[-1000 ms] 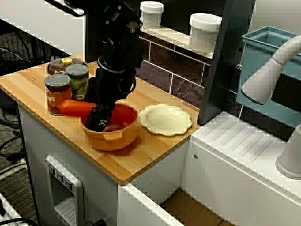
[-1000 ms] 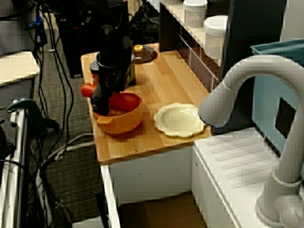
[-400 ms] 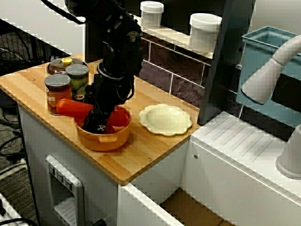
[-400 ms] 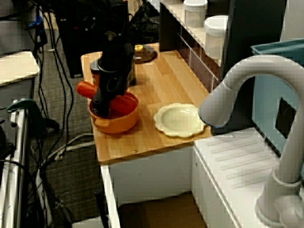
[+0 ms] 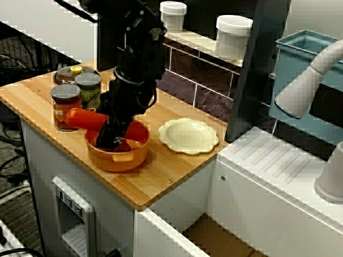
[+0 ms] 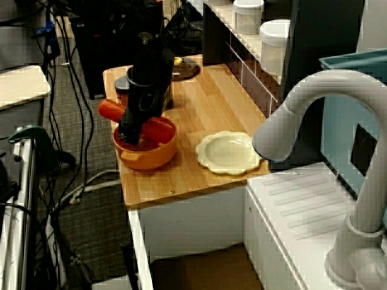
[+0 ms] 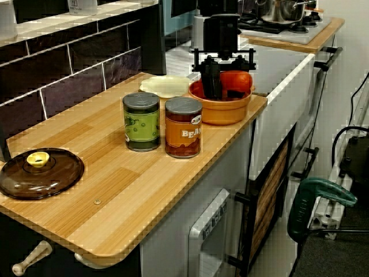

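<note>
Tool (image 5: 110,140) low, jaws closed

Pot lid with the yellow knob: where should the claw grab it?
Probably the yellow knob in the middle of the pot lid, coming straight down from above. The lid lies flat on the wooden counter, so its thin rim leaves little to pinch, but the knob sticks up.
</note>
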{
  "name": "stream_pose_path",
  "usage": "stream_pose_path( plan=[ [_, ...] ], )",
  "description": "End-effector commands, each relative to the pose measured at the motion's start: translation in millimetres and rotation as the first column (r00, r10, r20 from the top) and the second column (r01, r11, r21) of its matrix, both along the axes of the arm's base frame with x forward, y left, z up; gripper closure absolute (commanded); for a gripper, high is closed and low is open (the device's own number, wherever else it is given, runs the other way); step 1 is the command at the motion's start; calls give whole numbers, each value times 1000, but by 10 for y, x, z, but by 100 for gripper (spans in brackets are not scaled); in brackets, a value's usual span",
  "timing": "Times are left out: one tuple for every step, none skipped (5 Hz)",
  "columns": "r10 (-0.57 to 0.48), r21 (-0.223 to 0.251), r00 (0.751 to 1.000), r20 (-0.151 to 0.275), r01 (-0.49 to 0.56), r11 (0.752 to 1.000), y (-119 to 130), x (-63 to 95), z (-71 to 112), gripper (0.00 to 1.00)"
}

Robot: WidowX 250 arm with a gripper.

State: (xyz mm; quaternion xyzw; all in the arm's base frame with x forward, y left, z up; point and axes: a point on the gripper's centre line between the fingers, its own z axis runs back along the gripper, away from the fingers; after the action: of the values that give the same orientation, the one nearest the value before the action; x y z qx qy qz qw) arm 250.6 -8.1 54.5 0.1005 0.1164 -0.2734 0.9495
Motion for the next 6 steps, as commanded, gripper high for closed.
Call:
stream_pose_path(
  plan=[
    [3, -75, 995, 95, 5, 997, -18, 205, 648, 100],
    [9, -99, 992, 122, 3, 995, 2, 255, 855, 100],
    [20, -105, 988, 154, -4, 994, 37, 341, 933, 100],
    [38, -104, 980, 197, -18, 994, 99, 510, 840, 100],
    [72, -95, 971, 228, -52, 994, 188, 620, 758, 100],
    [115, -77, 951, 288, -96, 992, 306, 726, 697, 100]
  ],
)
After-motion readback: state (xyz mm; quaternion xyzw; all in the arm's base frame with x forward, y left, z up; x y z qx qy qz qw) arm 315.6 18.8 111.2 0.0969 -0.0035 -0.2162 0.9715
